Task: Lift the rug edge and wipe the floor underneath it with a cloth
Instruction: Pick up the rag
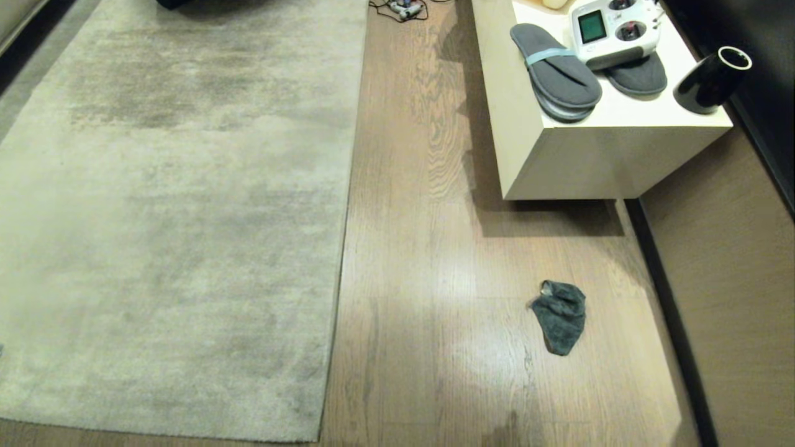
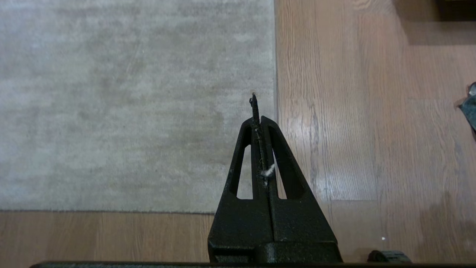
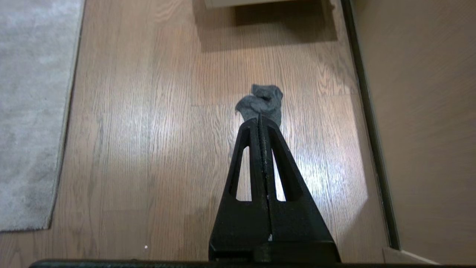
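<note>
right gripper hanging with fingers pressed together, holding nothing, high over the floor, the cloth lying crumpled just past its tip. left gripper likewise pinched together, hovering above the rug edge near the rug's corner, lying flat. neither gripper showing in the head view, only there appearing a cream cabinet carrying slippers, well beyond the cloth.
</note>
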Available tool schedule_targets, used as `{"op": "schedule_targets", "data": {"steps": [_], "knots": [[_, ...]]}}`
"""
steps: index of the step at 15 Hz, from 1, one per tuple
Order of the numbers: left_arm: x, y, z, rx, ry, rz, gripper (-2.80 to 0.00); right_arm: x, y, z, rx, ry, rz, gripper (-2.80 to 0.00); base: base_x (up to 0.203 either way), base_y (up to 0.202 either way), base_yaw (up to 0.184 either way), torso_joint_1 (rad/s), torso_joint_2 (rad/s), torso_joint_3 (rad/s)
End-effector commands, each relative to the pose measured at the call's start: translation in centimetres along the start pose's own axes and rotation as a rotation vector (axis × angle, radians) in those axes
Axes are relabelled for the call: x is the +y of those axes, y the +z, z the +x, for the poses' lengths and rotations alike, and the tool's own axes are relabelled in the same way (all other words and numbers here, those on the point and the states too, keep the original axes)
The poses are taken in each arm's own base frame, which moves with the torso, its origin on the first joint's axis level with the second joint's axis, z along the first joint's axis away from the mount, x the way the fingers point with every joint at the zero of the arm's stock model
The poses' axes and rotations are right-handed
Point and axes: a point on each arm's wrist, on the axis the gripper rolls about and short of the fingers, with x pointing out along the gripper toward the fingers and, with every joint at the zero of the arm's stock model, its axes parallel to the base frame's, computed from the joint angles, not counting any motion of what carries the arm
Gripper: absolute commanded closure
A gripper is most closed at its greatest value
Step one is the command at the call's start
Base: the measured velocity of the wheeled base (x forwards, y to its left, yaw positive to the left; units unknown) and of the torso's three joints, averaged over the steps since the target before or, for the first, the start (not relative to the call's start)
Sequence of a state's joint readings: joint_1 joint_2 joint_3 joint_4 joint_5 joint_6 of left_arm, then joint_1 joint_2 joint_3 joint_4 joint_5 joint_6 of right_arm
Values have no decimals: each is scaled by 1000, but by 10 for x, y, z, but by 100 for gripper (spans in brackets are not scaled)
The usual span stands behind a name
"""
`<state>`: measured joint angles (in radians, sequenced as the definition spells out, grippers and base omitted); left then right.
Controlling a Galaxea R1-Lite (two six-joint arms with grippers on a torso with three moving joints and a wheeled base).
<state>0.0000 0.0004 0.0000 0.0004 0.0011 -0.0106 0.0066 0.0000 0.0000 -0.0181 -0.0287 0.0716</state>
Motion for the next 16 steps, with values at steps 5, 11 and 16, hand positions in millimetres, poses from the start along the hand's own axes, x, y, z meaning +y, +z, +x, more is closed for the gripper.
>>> {"op": "schedule_targets", "data": {"steps": [5,11,16], "knots": [[0,0,0,1,2,-8,0,0,0,0,1,-1,0,0,0,0,0,4,3,-196],[0,0,0,1,2,-9,0,0,0,0,1,1,1,0,0,0,0,3,2,-197],[0,0,0,1,7,-14,0,0,0,0,1,1,1,0,0,0,0,1,2,-195]]}}
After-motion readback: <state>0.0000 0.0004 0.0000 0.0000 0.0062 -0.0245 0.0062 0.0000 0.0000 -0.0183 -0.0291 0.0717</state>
